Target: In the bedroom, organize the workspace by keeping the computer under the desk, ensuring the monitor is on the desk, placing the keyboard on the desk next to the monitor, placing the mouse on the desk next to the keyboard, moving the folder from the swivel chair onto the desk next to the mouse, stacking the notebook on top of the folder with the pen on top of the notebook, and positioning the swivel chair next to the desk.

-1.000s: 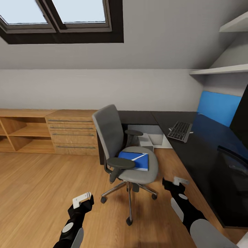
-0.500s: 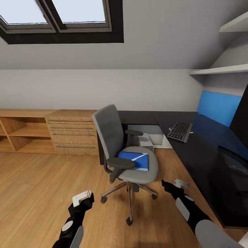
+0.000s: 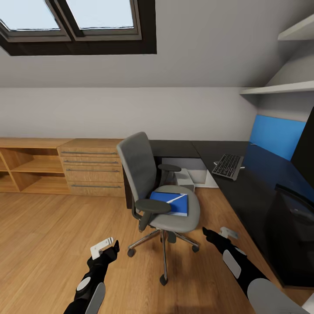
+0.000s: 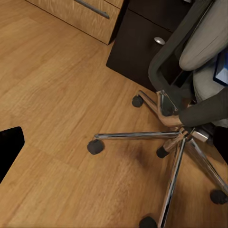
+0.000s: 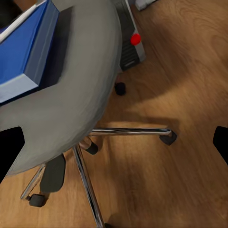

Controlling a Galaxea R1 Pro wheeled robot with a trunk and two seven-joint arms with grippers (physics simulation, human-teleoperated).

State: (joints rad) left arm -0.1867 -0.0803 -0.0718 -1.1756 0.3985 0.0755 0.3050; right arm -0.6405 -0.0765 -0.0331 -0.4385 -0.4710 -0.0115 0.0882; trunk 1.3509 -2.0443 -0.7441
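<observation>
The folder lies on the swivel chair.

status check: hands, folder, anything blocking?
Left hand and right hand low, empty. Folder on swivel chair seat. Armrest on its near side.

**A:** Where does the swivel chair stand?

**B:** On the floor, in the inner corner of the desk, with one desk wing behind it and the other to its right.

**A:** What lies on the seat?

**B:** The folder, with the pen lying on top of it.

**A:** And on the desk?

**B:** The keyboard lies toward the back, the monitor further right. The computer sits under the desk, behind the chair. A chest of drawers stands left of the chair, against the wall.
</observation>
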